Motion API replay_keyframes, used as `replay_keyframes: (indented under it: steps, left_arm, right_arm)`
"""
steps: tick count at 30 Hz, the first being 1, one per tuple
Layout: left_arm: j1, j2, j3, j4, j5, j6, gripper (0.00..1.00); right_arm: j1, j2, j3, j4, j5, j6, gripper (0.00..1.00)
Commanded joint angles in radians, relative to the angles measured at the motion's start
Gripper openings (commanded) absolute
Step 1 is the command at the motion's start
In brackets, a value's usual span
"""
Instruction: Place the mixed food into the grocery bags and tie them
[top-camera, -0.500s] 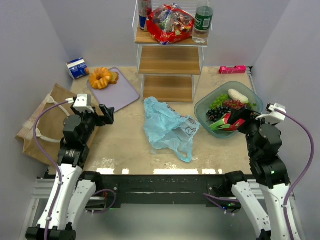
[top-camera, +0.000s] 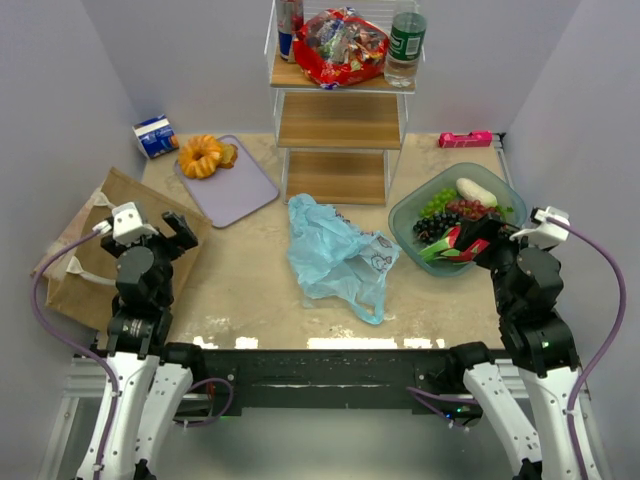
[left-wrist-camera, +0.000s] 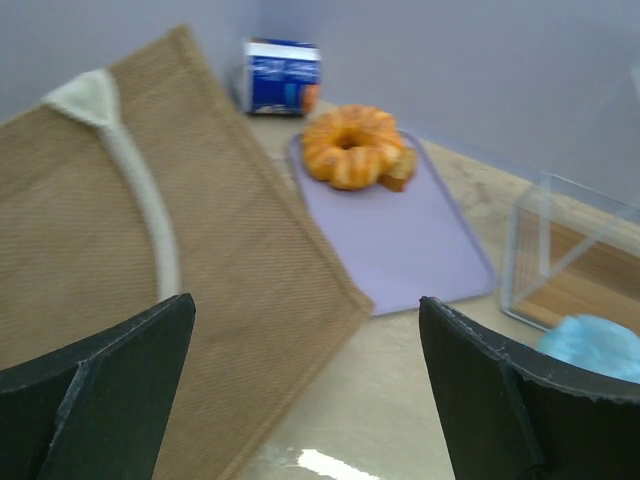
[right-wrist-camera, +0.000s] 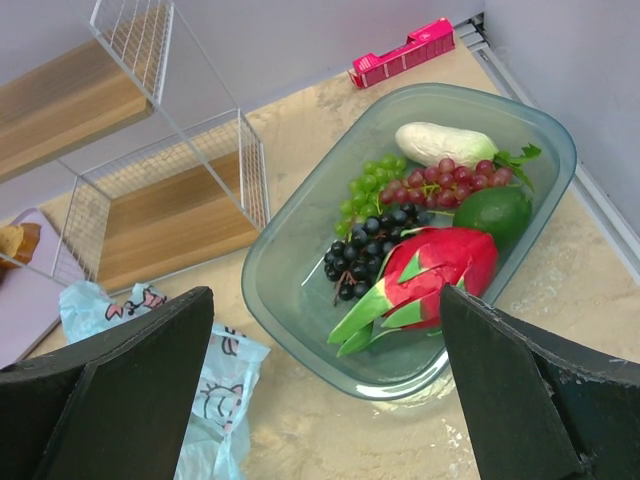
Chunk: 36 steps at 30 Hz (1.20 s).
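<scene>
From above, the left gripper (top-camera: 172, 232) is hovering with its jaws wide apart and empty over the right edge of the brown paper bag (top-camera: 65, 295), which is lying flat at the left of the table (top-camera: 250, 285). The right gripper (top-camera: 478, 240), equally spread and empty, is hanging over the near rim of the green bowl (top-camera: 402, 215) on the right. The light-blue plastic bag (top-camera: 335, 255) is lying crumpled in the middle; it is looking thin, limp and likely slippery. The drink can (top-camera: 289, 25), snack packet (top-camera: 340, 45) and clear bottle (top-camera: 405, 40) are standing on the top tier of the far shelf (top-camera: 340, 120).

The left wrist view, slightly blurred, is showing the paper bag's coarse, fairly stiff face between the open fingers. A white loop handle (left-wrist-camera: 140, 200) is lying flat on it and is probably the easiest part to pinch.

The right wrist is looking down into the bowl. The dragon fruit (right-wrist-camera: 430, 270) at the near side is looking firm and heavy, best gripped across its middle. The grapes (right-wrist-camera: 385, 215) are loose and fragile, needing a gentle hold. The pale oblong fruit (right-wrist-camera: 440, 143) at the far side is looking smooth, so take it across its short axis.
</scene>
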Motion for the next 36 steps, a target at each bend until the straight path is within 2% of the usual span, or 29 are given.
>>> replay_keyframes:
  steps: [1,2,5,8,13,15,19,22,23,26,29,36]
  left_arm:
    - [0.005,0.033,0.067,-0.093,-0.400,0.016,1.00]
    - [0.005,0.036,0.079,-0.147,-0.530,-0.025,1.00]
    - [0.005,0.029,0.113,-0.204,-0.675,-0.081,1.00]
    - [0.007,0.015,0.113,-0.189,-0.784,-0.041,1.00]
    - [0.005,0.064,0.116,-0.117,-0.791,0.051,1.00]
    - [0.012,0.114,0.122,-0.005,-0.754,0.152,1.00]
    - [0.079,0.288,0.281,0.005,-0.673,0.250,1.00]
    - [0.231,0.413,0.400,-0.041,-0.484,0.277,1.00]
    - [0.316,0.464,0.427,-0.060,-0.378,0.275,1.00]
    - [0.422,0.532,0.517,-0.124,-0.198,0.283,1.00]
    - [0.447,0.564,0.558,-0.181,-0.057,0.324,1.00]
    - [0.464,0.604,0.554,-0.276,0.085,0.332,1.00]
  right_arm:
    - [-0.002,0.023,0.009,0.004,-0.013,-0.008,0.99]
    - [-0.004,0.027,0.009,0.004,-0.013,-0.006,0.99]
    - [-0.004,0.053,0.012,-0.002,-0.013,-0.006,0.99]
    - [-0.002,0.078,0.018,-0.013,-0.025,-0.008,0.99]
    - [-0.002,0.101,0.018,-0.014,-0.044,-0.009,0.99]
    - [-0.004,0.112,0.023,-0.016,-0.045,-0.014,0.99]
    - [-0.004,0.132,0.035,-0.030,-0.044,-0.018,0.99]
    - [-0.004,0.142,0.043,-0.040,-0.041,-0.022,0.99]
    - [-0.004,0.145,0.044,-0.039,-0.041,-0.023,0.99]
    - [-0.002,0.156,0.049,-0.040,-0.041,-0.023,0.99]
    - [-0.002,0.174,0.055,-0.036,-0.041,-0.023,0.99]
    - [-0.004,0.193,0.067,-0.037,-0.042,-0.012,0.99]
